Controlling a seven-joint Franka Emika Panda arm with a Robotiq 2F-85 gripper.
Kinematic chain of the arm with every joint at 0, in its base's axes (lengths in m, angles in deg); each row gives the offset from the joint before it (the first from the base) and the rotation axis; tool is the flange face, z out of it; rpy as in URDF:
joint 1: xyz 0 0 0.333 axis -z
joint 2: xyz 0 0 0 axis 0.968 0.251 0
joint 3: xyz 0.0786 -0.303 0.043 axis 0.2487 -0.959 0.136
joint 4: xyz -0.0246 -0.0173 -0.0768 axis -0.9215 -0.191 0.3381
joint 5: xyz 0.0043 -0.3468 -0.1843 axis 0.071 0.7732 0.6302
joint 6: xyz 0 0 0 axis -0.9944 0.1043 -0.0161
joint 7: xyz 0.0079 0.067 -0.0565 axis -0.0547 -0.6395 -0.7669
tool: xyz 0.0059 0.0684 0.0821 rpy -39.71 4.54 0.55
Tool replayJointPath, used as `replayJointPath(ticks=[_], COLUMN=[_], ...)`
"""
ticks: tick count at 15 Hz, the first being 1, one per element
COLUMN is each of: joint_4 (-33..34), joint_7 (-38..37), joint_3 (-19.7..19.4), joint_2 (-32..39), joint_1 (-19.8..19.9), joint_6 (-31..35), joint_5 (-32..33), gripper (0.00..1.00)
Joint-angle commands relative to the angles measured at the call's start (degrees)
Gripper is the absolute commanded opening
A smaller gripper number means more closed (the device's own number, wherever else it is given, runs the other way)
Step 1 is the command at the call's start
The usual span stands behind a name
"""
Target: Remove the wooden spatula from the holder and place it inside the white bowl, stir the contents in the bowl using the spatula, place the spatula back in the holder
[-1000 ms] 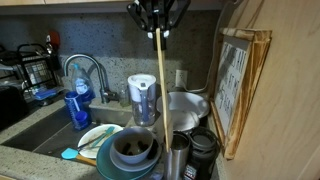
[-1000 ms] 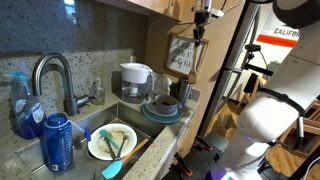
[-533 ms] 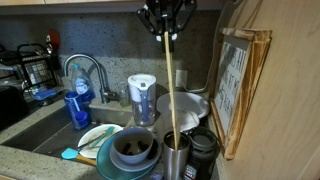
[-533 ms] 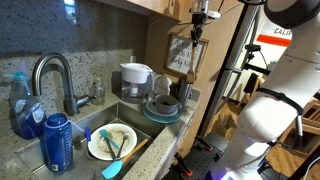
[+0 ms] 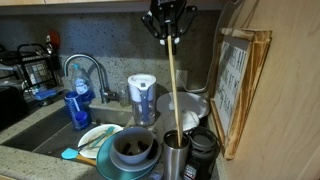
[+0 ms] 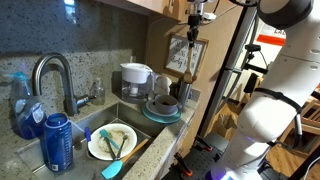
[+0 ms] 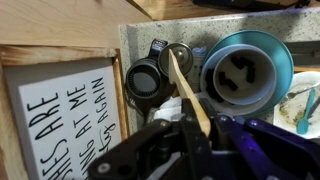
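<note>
Wrist view: gripper [image 7: 203, 130] jaws pinching upper end of wooden spatula [image 7: 185, 85]; stick hangs nearly upright, tip at mouth of holder [image 7: 181, 58], can't tell how deep; black mug [image 7: 147, 80] right beside holder; white bowl [image 7: 245, 75] on its other side; framed wooden sign [image 7: 60, 120] next to mug, readable bits "ARE", "AT ME"; water filter jug [image 5: 142, 98] behind bowl in an exterior view; red-white sign [image 6: 272, 38] reads "CALIF", rest cut off

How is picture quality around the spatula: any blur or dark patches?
Wrist view: gripper blurred and dark in the foreground, spatula and holder sharper. In an exterior view: gripper a dark silhouette, spatula well lit.
</note>
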Motion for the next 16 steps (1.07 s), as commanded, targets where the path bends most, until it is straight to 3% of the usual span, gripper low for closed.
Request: replayJointPath(ticks=[1, 16], joint_4=[1.3, -4.1], joint_7=[1.2, 1.2], joint_3=[1.2, 0.9], joint_2=[1.3, 0.6], joint_1=[1.1, 2.7], joint_6=[0.8, 2.8], joint_5=[-0.4, -1.7], gripper=[0.03, 0.03])
